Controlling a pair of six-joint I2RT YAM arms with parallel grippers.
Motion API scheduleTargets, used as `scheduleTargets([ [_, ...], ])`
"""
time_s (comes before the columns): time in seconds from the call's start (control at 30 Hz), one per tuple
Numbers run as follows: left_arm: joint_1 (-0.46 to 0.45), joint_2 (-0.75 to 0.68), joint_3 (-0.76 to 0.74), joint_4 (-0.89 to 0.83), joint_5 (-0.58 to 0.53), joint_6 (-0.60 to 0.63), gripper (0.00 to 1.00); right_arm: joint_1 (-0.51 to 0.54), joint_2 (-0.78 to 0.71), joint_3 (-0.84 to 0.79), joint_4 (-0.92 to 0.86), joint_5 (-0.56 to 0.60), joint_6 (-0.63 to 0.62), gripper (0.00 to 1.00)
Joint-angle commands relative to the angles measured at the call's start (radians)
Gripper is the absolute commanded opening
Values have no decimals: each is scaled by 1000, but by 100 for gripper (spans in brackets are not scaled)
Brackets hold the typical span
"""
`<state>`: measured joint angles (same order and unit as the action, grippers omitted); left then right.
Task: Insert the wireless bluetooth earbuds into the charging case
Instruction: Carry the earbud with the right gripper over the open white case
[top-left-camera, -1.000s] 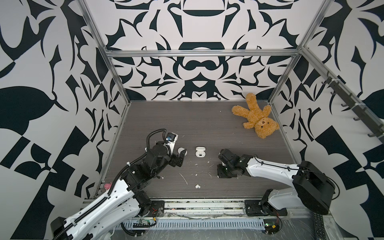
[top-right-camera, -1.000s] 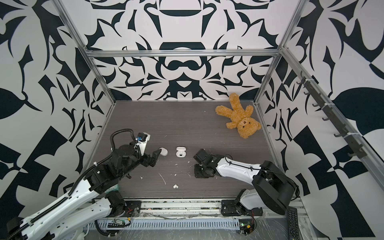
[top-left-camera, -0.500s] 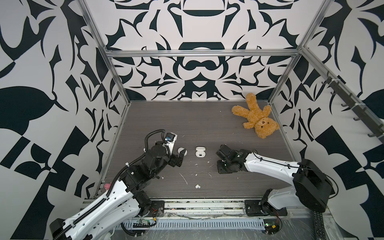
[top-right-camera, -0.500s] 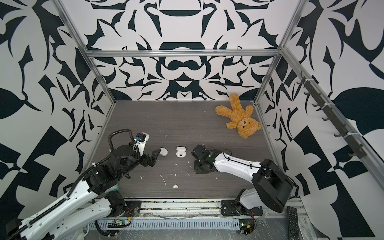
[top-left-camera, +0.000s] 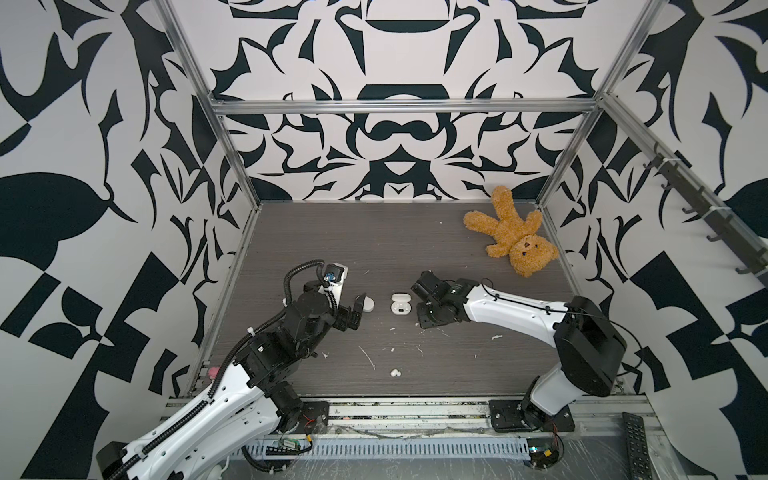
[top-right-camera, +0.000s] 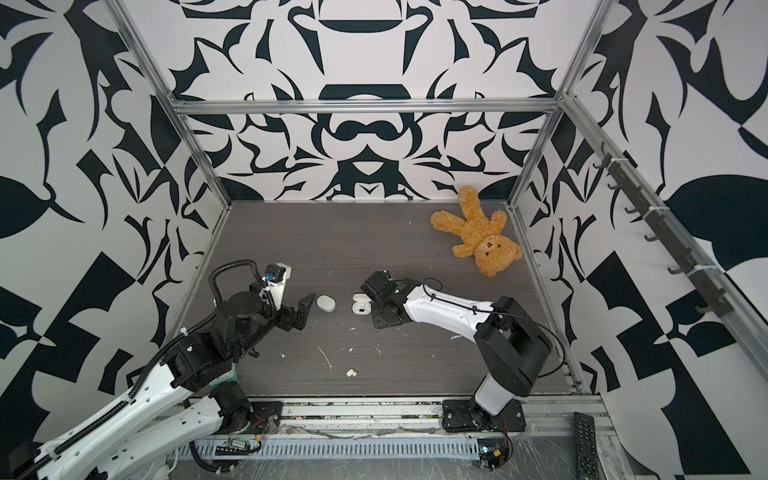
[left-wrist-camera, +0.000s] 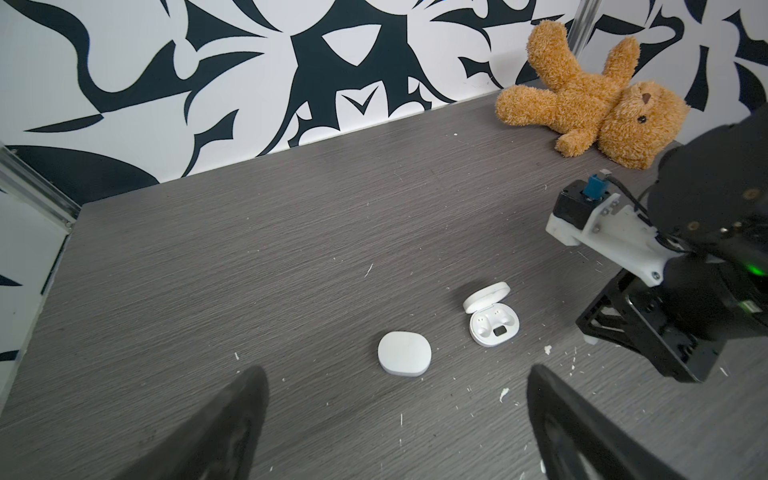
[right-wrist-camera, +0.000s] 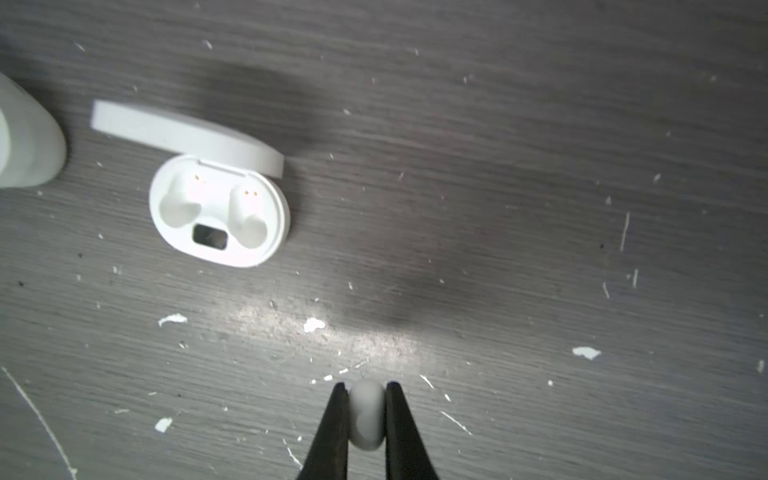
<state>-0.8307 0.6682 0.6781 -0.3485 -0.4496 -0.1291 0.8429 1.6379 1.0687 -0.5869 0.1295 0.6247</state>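
The right gripper (right-wrist-camera: 365, 388) is clamped on one white earbud (right-wrist-camera: 366, 419), pinched across its sides between the black fingertips (right-wrist-camera: 338, 399) and apparently held just above the table. This grip likely leaves the bud's free end clear to enter a socket.

In a top view, the open charging case (top-left-camera: 401, 306) sits at the gripper's 9 o'clock. Its lid (right-wrist-camera: 187, 133) is hinged back and both sockets (right-wrist-camera: 178, 208) are empty.

The left gripper (top-right-camera: 304, 311) stands spread wide, holding nothing, at 9 o'clock of a closed charging case (top-right-camera: 326, 303). It is probably staged to steady or open that case.

A loose earbud (top-left-camera: 395, 372) lies at 6 o'clock of the open case, well apart.

The table (top-left-camera: 374, 241) is grey wood-grain laminate littered with white flecks (top-left-camera: 368, 357). Black-and-white patterned walls (top-left-camera: 395, 145) on an aluminium frame (top-left-camera: 399, 107) enclose it. A teddy bear (top-left-camera: 513, 239) lies at the 2 o'clock corner.
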Motion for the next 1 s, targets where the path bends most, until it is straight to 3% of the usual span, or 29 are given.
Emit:
scheduleTargets([
  [0.0,4,-9,-7,-3,-43,7,99,10,16,83,-54,92,-53,5],
  [0.47,4,-20,-7,-4,-57,10,99,62,184,304,-135,207,-137,2],
  [0.97,4,-25,-9,-4,-56,11,99,102,279,382,-149,271,-157,0],
])
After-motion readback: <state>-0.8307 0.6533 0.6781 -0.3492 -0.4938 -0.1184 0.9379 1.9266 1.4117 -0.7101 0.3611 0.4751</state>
